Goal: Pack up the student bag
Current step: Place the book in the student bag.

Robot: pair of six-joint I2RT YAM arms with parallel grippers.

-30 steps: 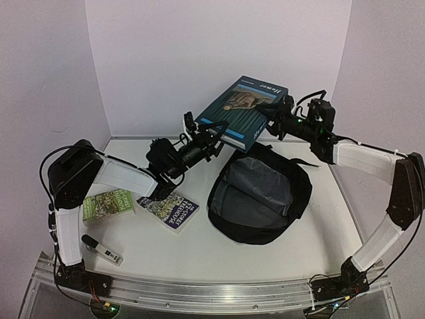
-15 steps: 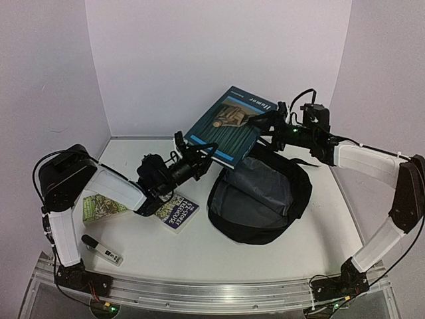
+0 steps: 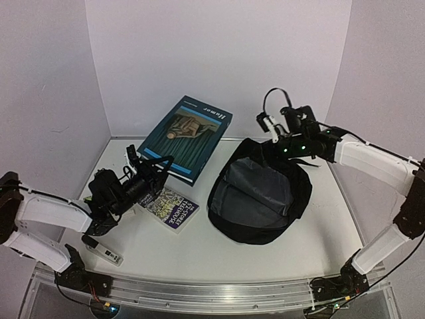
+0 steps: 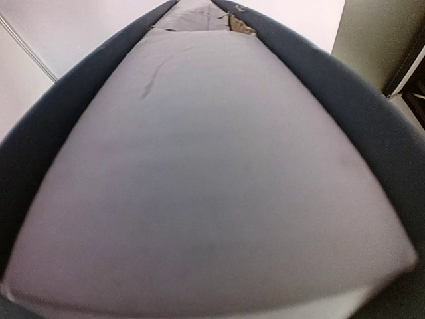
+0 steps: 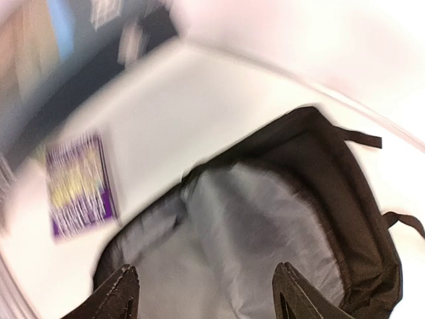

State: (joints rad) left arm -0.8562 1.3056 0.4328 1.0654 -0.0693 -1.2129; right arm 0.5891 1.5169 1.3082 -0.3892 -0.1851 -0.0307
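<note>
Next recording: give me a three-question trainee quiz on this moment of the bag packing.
1. True or false: the student bag lies open, with its grey lining showing.
2. Which gripper holds the large blue book? A) left B) right C) both
3. Fill in: the right gripper hangs open and empty above the ____.
Key: 1 true. 2 A: the left gripper clamps the book's lower edge. 3 student bag.
</note>
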